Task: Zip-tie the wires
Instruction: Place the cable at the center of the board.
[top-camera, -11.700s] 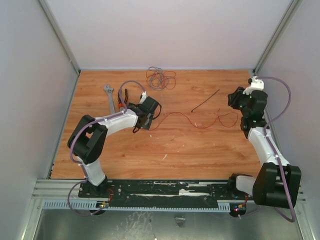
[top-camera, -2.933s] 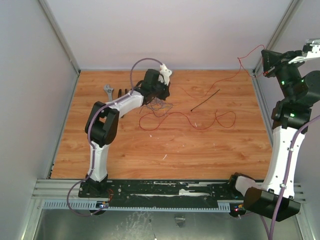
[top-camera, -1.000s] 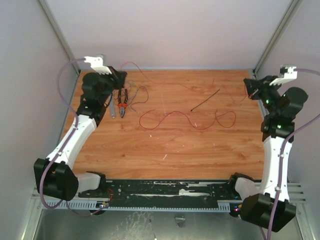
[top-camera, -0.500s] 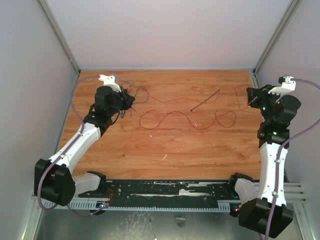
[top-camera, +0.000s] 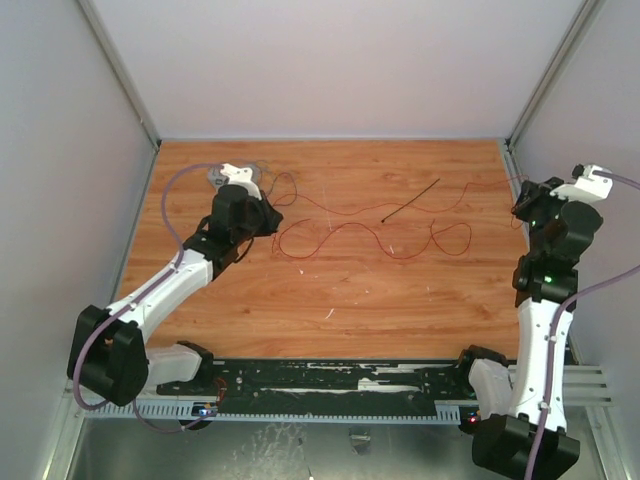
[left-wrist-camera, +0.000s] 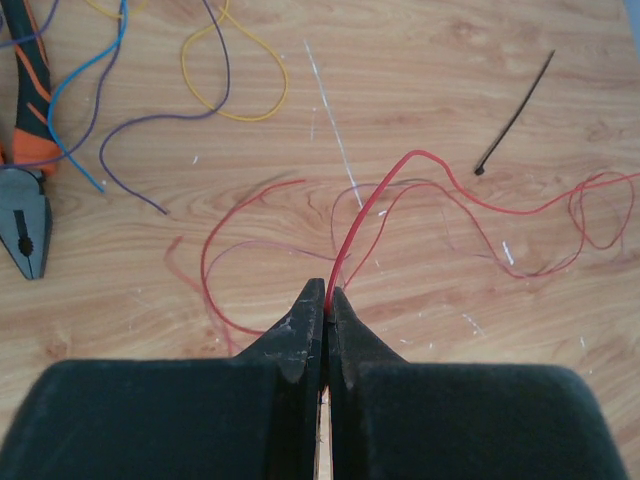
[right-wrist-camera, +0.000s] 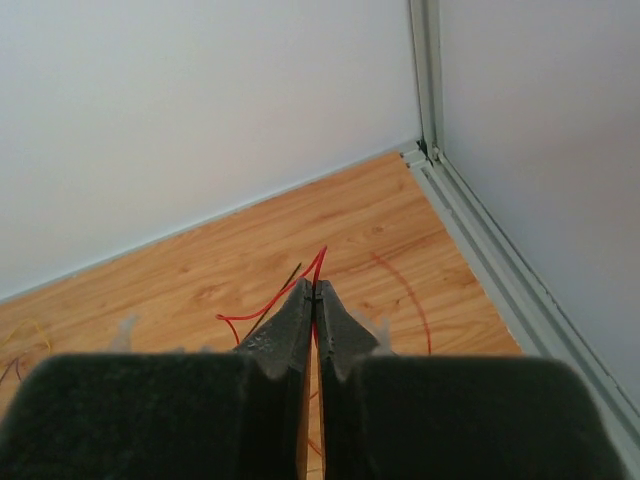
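The left gripper is being held pinched together on a red strand of the wires, and the right gripper is being held closed on another red end. Only from above is that strand being seen strung between both grippers, close by the zip tie on the table. The pliers are being shown clearly only in the left wrist view.

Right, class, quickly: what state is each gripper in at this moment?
Left gripper: closed on the red wire.
Right gripper: closed on the red wire.
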